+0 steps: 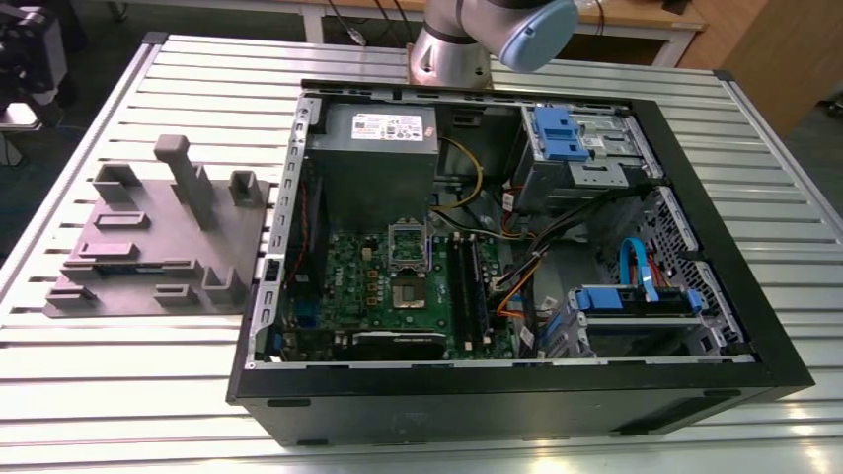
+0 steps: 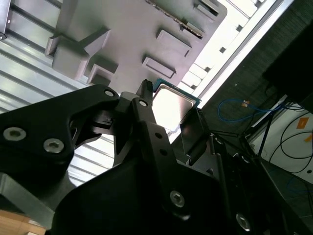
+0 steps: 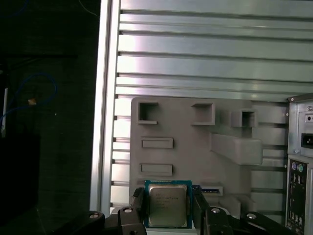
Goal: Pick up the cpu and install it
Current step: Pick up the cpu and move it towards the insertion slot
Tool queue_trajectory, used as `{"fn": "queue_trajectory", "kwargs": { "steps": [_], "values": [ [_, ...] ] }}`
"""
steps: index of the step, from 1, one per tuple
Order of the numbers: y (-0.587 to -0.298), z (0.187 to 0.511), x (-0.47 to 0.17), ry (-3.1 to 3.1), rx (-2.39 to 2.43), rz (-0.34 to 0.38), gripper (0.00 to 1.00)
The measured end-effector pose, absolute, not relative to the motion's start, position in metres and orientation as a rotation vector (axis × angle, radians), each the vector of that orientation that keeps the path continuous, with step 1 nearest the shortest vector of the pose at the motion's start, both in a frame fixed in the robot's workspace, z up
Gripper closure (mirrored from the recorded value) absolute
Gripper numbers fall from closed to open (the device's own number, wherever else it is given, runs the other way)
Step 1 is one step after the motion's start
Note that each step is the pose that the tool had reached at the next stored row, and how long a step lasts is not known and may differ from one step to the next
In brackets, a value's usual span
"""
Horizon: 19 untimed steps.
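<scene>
- Beneath everything, a slatted metal desk (image 1: 118, 395); carries a case and a tray side by side.
- On the exterior view's right, an open black computer case (image 1: 527, 405), lying on its side with the inside facing up; seen too as a grey rear panel with ports in the first wrist view (image 3: 301, 161).
- Rising behind the case, a silver robot arm (image 1: 481, 39) with a pale blue joint cap.
- On the exterior view's left, just beside the case, a purple-grey plastic tray (image 1: 145, 257) with upright blocks and shallow pockets; visible beyond the fingers in both wrist views (image 3: 195, 147) (image 2: 127, 29).
- Inside the case, against its far wall, a grey metal box (image 1: 375, 148) with a white label.
- Below that box, a green motherboard (image 1: 349, 272), flat on the case floor, with dark memory sticks (image 1: 464, 281) standing along its side towards the exterior view's right.
- Further towards the exterior view's right, blue drive brackets (image 1: 560, 133) and loose orange, black and blue cables.
- In both wrist views, a black gripper (image 3: 168, 208) (image 2: 171, 110), clamped on the chip from two opposite edges.
- Between the fingers (image 3: 138, 205), the cpu (image 3: 167, 203) (image 2: 172, 104): square, silver-grey metal top, green rim, top face turned to the first wrist view, with the tray's edge and the desk slats behind it.
</scene>
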<state>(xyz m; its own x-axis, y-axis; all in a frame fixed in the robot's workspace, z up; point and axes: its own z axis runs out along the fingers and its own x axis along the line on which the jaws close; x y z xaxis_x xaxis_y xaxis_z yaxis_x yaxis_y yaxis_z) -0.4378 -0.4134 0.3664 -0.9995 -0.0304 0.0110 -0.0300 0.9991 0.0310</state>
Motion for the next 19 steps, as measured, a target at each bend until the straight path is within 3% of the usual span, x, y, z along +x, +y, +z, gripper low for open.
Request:
{"fn": "queue_trajectory", "kwargs": {
  "steps": [19],
  "values": [
    [-0.413,0.366,-0.425,-3.129,0.047,-0.048,0.53]
  ]
}}
